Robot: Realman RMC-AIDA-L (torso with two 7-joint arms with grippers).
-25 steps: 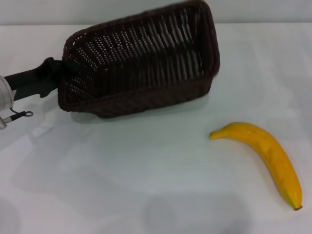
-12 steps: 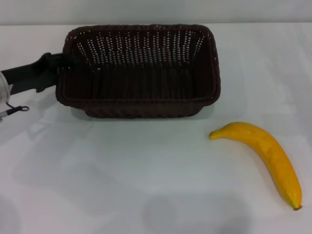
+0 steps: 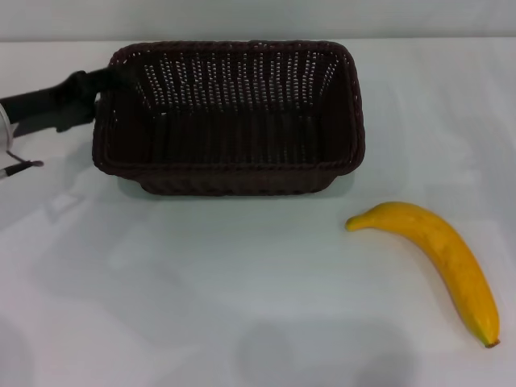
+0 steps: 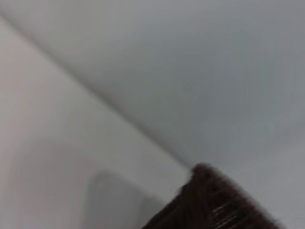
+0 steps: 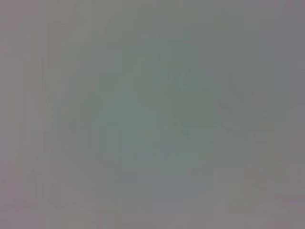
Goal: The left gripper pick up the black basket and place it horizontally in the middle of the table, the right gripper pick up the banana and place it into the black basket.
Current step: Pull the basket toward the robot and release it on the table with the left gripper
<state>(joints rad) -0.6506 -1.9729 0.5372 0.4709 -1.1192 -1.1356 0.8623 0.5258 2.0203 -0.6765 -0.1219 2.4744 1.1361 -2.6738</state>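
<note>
The black basket sits flat and upright on the white table, long side across, at the back centre. My left gripper comes in from the left and is at the basket's back-left rim corner. A corner of the basket also shows in the left wrist view. The banana lies on the table at the front right, apart from the basket, with its dark tip toward the front. My right gripper is out of view, and its wrist view shows only plain grey.
A thin cable loop hangs from the left arm near the left edge. The table's far edge runs just behind the basket.
The basket was tilted up on its side a second ago and now rests flat on the table. My left gripper has shifted slightly toward the back along the basket's left end. The banana has not moved.
</note>
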